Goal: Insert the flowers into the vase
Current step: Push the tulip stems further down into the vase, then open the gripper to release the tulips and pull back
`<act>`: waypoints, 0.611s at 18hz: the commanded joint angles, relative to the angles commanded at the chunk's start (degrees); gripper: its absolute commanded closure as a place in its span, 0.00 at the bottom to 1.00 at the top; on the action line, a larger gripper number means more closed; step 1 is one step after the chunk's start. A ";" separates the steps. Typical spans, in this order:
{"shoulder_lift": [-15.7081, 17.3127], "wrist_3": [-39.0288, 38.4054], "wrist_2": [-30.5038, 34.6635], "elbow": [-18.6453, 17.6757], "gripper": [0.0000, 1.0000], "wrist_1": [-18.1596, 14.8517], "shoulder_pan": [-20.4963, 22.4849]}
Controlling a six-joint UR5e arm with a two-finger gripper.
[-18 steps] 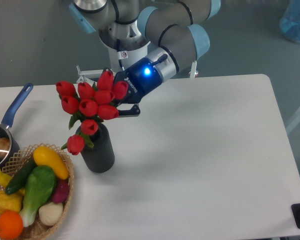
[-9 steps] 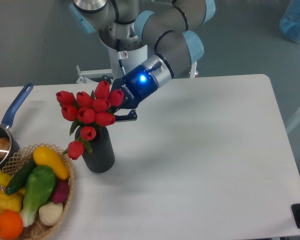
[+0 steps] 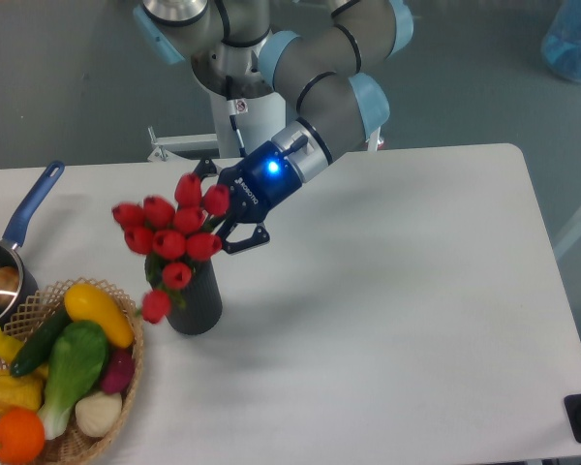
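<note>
The flowers (image 3: pixel 168 232), a bunch of red tulip buds with green leaves, stand in the mouth of the vase (image 3: pixel 198 302), a dark ribbed cylinder at the table's left. The buds spread above the rim and one hangs over its left side; the stems are hidden. My gripper (image 3: pixel 229 223) comes in from the upper right, just behind the bunch and above the vase. It is opening to let go of the bunch. One dark finger (image 3: pixel 248 241) shows above the buds and the other to the right of them; the buds hide part of the fingers.
A wicker basket (image 3: pixel 126 373) of vegetables sits at the front left, close to the vase's left side. A blue-handled pan (image 3: pixel 29 208) lies at the left edge. The white table (image 3: pixel 397 291) stretches to the right. The arm's base stands behind the table.
My gripper and the flowers have moved down and slightly left towards the vase. The bunch sits lower in the vase's mouth and its left buds look blurred.
</note>
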 joint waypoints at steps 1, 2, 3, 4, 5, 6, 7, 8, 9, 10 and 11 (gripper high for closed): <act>0.00 0.00 0.36 -0.09 0.42 0.00 0.00; -0.26 0.00 0.53 -0.09 0.39 0.00 0.00; -0.35 0.00 0.54 -0.09 0.37 0.00 0.00; -0.35 0.00 0.54 0.00 0.29 -0.09 0.09; -0.35 0.00 0.80 -0.09 0.26 -0.09 0.17; -0.27 0.00 2.02 -0.17 0.15 -0.09 0.26; 0.08 0.00 4.64 -0.18 0.00 -0.09 0.35; 0.35 0.00 7.80 -0.18 0.00 -0.17 0.44; 0.87 0.09 10.70 -0.09 0.00 -0.18 0.61; 1.40 0.18 12.47 0.09 0.00 -0.18 0.79; 2.01 0.26 13.27 0.26 0.00 -0.18 0.88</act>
